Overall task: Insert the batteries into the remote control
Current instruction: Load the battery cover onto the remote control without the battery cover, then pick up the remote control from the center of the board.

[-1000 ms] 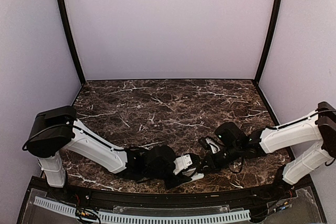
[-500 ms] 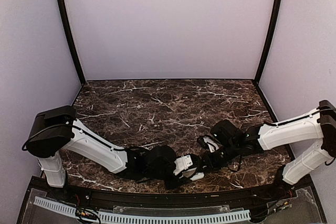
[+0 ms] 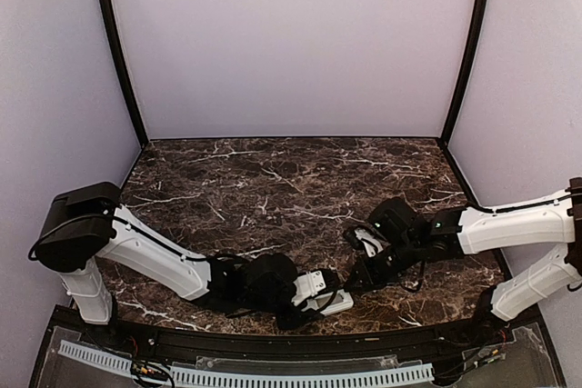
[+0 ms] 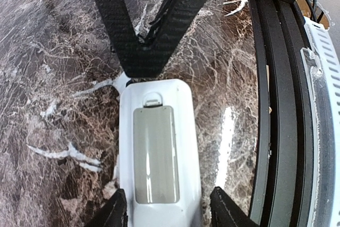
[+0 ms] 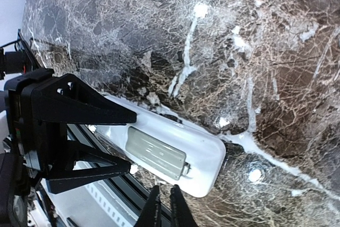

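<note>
The white remote control [image 4: 159,104] lies back-up on the marble near the table's front edge, a grey cover [image 4: 154,155] sitting flush over its compartment. My left gripper [image 4: 169,211] is open, its fingers straddling the remote's near end with a gap on the right side. My right gripper [image 5: 163,206] hovers just off the remote's [image 5: 204,158] latch end, its fingertips almost touching and nothing between them. From above, the two grippers meet over the remote [image 3: 335,301], left gripper [image 3: 318,302] and right gripper [image 3: 359,279]. The batteries are out of view.
A black rail [image 4: 276,104] and a white slotted strip [image 4: 324,104] run along the front edge just in front of the remote. Pale walls enclose the marble table [image 3: 273,179] on three sides.
My left jaws have widened around the remote and the left arm has slid slightly back and left. The right gripper's tips have parted a sliver and its wrist has shifted a little away.
</note>
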Action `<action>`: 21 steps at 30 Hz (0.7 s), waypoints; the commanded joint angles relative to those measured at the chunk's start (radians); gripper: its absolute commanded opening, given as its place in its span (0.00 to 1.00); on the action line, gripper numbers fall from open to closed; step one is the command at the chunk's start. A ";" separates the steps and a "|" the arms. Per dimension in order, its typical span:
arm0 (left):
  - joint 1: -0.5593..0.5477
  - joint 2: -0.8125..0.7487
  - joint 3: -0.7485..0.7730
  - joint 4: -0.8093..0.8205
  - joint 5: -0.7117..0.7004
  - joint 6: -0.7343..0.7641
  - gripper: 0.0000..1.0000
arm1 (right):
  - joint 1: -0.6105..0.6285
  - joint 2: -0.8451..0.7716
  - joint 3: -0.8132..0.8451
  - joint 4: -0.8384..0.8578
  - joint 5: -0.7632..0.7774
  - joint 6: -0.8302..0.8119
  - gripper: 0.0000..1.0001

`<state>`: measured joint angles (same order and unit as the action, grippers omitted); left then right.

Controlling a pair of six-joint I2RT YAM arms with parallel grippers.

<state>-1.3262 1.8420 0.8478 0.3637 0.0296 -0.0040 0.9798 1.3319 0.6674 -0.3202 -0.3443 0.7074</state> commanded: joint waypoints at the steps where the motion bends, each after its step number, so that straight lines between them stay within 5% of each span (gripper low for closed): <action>1: -0.016 -0.029 -0.071 -0.128 0.031 -0.017 0.53 | 0.009 -0.016 0.013 0.041 -0.051 -0.008 0.04; 11: -0.016 -0.237 -0.210 -0.046 -0.028 -0.096 0.55 | 0.013 0.105 0.036 0.134 -0.115 -0.054 0.04; 17: 0.006 -0.450 -0.318 -0.037 -0.227 -0.221 0.67 | 0.055 0.053 0.140 0.097 -0.078 -0.366 0.69; 21: 0.035 -0.594 -0.358 -0.111 -0.330 -0.310 0.76 | 0.118 0.102 0.200 0.028 -0.036 -0.718 0.83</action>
<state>-1.3186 1.3716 0.5278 0.3294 -0.1532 -0.2016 1.0393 1.4090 0.8139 -0.2420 -0.4225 0.3656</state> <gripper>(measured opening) 0.739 0.801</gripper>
